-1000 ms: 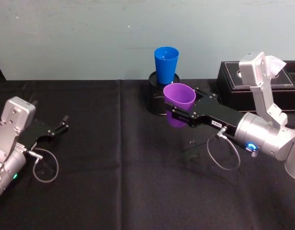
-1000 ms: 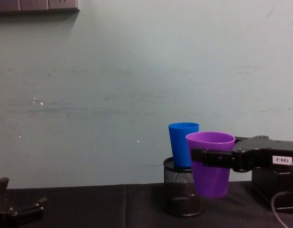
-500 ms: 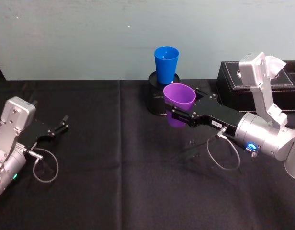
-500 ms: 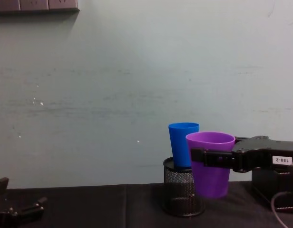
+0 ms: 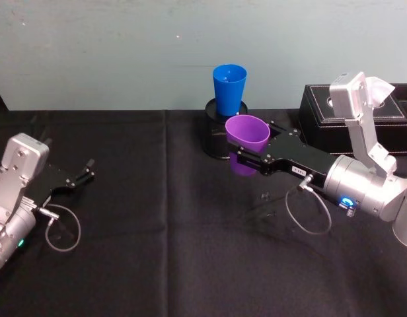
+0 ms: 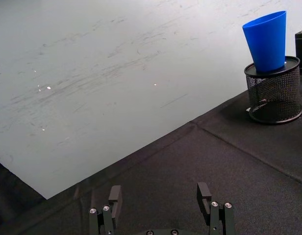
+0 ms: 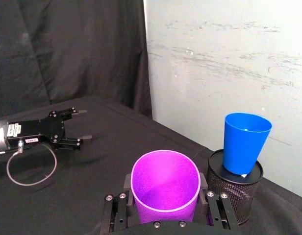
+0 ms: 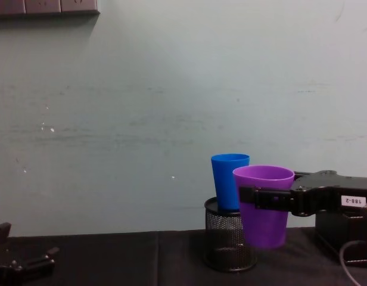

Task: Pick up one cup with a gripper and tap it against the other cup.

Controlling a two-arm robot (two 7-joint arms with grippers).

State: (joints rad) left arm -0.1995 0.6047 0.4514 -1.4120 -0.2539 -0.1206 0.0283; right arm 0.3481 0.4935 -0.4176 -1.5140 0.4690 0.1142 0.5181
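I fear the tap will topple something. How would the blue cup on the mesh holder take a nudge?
The blue cup looks like thin plastic, so probably light. It stands narrow end down on the black mesh pen holder, so a firm tap from the purple cup in the right hand could tip it.

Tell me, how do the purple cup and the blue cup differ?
The purple cup is held off the table in the right gripper; the blue cup stands on a black mesh holder. The purple cup is nearer the robot, the blue cup closer to the wall. The blue cup's rim sits higher than the purple cup's. Both are plain, tapered and upright. The left gripper rests open, far left.
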